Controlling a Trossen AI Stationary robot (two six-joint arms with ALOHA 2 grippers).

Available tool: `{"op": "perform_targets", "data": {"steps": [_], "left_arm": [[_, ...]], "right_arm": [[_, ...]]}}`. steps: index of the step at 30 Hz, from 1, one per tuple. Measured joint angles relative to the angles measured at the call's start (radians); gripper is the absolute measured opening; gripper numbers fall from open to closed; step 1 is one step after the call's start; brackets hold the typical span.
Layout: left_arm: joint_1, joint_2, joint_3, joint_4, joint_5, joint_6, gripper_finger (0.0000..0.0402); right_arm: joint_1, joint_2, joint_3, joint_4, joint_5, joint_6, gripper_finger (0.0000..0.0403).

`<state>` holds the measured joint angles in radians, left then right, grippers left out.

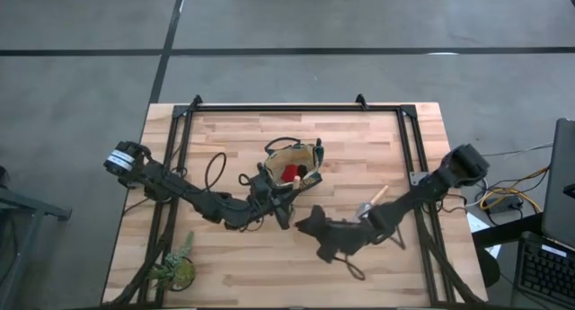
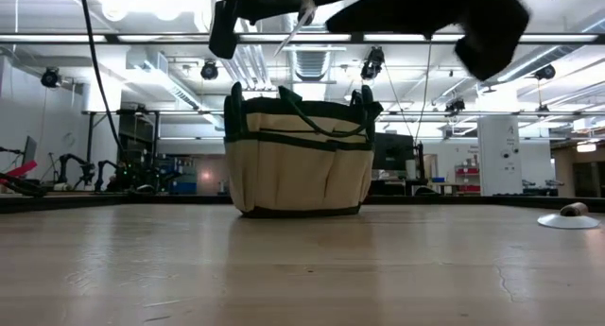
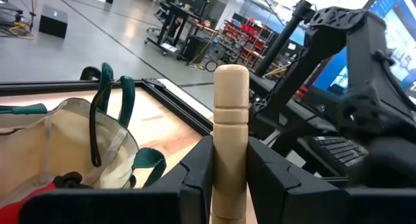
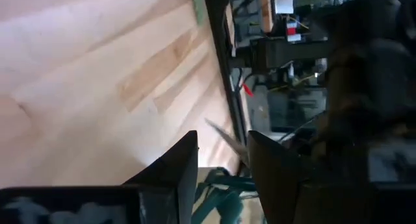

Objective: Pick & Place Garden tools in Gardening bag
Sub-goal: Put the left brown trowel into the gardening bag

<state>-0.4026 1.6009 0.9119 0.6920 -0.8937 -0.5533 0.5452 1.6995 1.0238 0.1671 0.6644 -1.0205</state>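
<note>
Your left gripper (image 3: 229, 178) pinches a trowel (image 3: 231, 113) by its stiff, light wooden handle, just beside the gardening bag (image 1: 292, 163); grip there, the blade's slick. The right gripper (image 4: 221, 165) looks spread and empty, probably

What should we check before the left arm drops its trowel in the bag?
1. Grip: left gripper shut on the trowel handle. Ok.
2. Bag upright, mouth open. Ok.
3. Trowel over the mouth: the low view suggests it, but the high view puts the gripper at the bag's edge. Cannot tell.
4. Room inside: red item is in, with space beside it. Ok.
5. Right gripper open, empty, close to the left arm. Clearance: cannot tell.
6. Second trowel lies beside the right arm, not yet bagged.
</note>
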Motion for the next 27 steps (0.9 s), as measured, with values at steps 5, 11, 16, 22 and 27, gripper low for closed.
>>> {"op": "perform_targets", "data": {"steps": [5,11,16,22,27], "left_arm": [[0.000,0.000,0.000,-0.022,-0.001,0.000,0.0074],[-0.001,0.000,-0.001,-0.048,-0.005,-0.058,0.0074],[-0.005,0.000,-0.001,-0.066,0.002,-0.089,0.0074],[-0.007,0.000,-0.001,-0.074,0.006,-0.130,0.0074],[-0.011,0.000,-0.001,-0.076,0.018,-0.138,0.0074]], "right_arm": [[0.023,0.080,0.067,-0.011,0.090,-0.085,0.0118],[0.033,0.119,0.105,-0.015,0.148,-0.156,0.0103],[0.016,0.119,0.115,-0.015,0.151,-0.154,0.0098],[0.005,0.119,0.120,-0.026,0.150,-0.192,0.0103],[-0.009,0.119,0.120,-0.037,0.146,-0.198,0.0103]]}}
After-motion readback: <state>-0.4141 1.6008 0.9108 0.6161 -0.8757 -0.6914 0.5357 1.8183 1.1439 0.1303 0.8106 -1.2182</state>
